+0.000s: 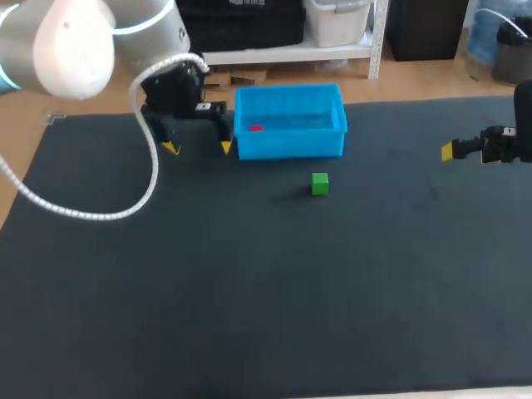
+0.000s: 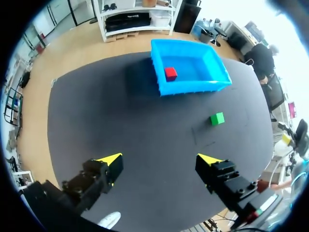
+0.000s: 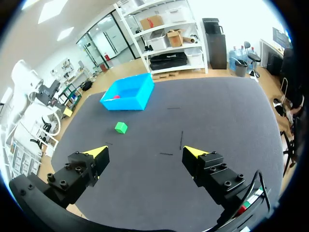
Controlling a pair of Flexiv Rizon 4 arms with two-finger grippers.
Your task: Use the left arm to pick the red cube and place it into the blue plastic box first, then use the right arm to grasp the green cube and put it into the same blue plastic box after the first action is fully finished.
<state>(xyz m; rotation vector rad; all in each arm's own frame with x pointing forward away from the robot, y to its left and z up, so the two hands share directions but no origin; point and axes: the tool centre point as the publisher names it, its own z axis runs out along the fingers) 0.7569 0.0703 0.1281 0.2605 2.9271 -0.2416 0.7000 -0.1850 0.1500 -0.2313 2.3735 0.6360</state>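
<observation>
The red cube (image 1: 255, 128) lies inside the blue plastic box (image 1: 290, 145) near its left wall; the left wrist view also shows the red cube (image 2: 170, 73) in the blue box (image 2: 217, 85). A green cube (image 1: 320, 184) rests on the dark mat just in front of the box, seen too as a green cube (image 2: 217, 118) and a green cube (image 3: 120, 127) in the wrist views. My left gripper (image 1: 198, 148) hangs open and empty just left of the box. At the right edge my right gripper (image 1: 449, 151) is open and empty, far from the cube.
The dark mat (image 1: 249, 291) covers the table, with wide bare space in front of the box and the cube. A white cable (image 1: 100, 212) loops from my left arm over the mat's left side.
</observation>
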